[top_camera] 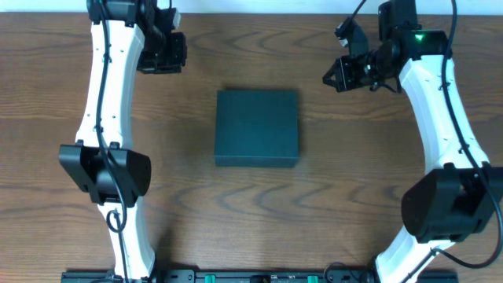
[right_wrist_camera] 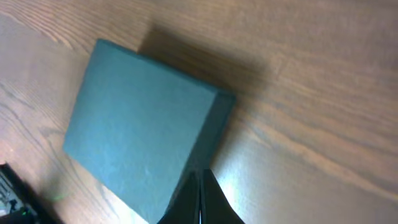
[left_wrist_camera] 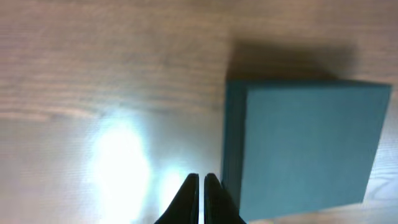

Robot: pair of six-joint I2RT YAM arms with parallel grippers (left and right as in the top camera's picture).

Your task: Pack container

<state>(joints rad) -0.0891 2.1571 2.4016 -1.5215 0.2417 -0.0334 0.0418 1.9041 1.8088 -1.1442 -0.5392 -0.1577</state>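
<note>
The container, a dark teal-green square box, lies with its lid closed in the middle of the wooden table. It also shows in the left wrist view and the right wrist view. My left gripper is shut and empty, raised at the far left, apart from the box; its fingertips sit together. My right gripper is shut and empty, raised at the far right of the box; its fingertips are together.
The wooden table carries only the box. No snack packets show in any view. A black rail runs along the front edge between the two arm bases.
</note>
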